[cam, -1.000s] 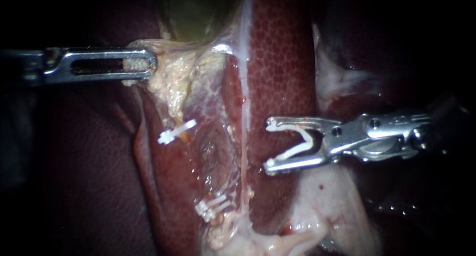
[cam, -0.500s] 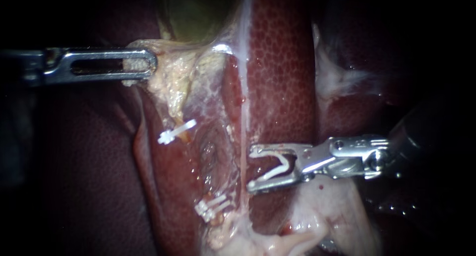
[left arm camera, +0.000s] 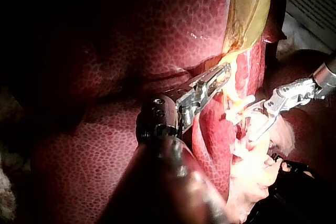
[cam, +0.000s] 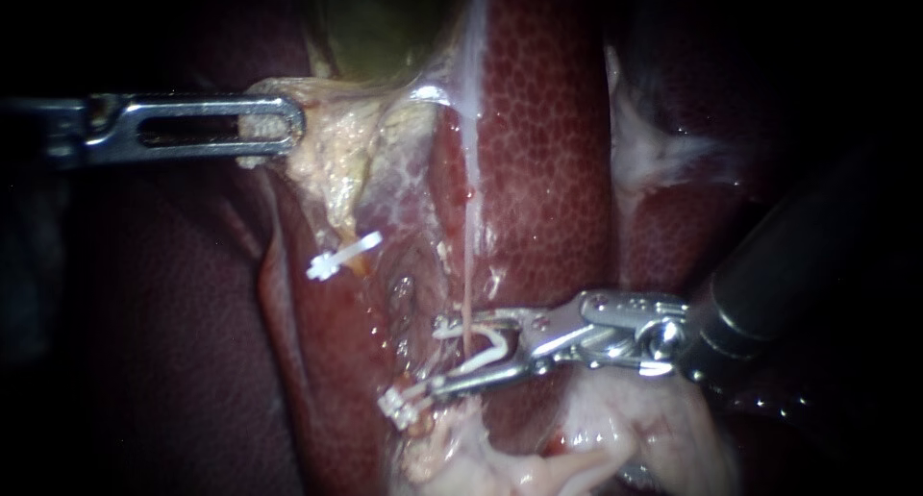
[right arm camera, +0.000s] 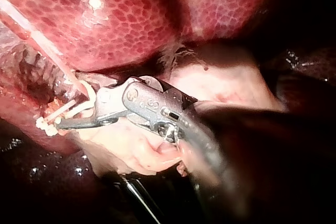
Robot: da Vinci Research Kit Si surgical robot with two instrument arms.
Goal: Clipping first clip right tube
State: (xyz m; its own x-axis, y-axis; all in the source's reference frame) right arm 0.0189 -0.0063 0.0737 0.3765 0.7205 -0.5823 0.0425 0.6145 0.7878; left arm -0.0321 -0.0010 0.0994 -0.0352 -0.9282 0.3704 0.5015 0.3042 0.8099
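The right tube [cam: 468, 275] is a thin pale strand running down beside the liver [cam: 548, 121]. My right instrument [cam: 440, 354] carries an open white clip [cam: 490, 347] between its jaws, which stand apart and straddle the tube from the right. In the right wrist view the same clip [right arm camera: 84, 98] sits around the tube [right arm camera: 50, 56]. The lower jaw's tip lies next to a pair of white clips [cam: 402, 407]. My left instrument [cam: 264, 126] is shut on pale tissue at the neck of the greenish gallbladder [cam: 375, 25] and holds it to the left.
A single white clip [cam: 343, 254] sits higher up on the left tube. Pale fatty tissue [cam: 635, 429] lies under the right instrument's shaft. In the left wrist view the right instrument [left arm camera: 262, 114] is to the right of my left instrument [left arm camera: 218, 77].
My right instrument has moved left and down with its clip, from beside the liver to around the right tube. The left instrument has stayed in place.
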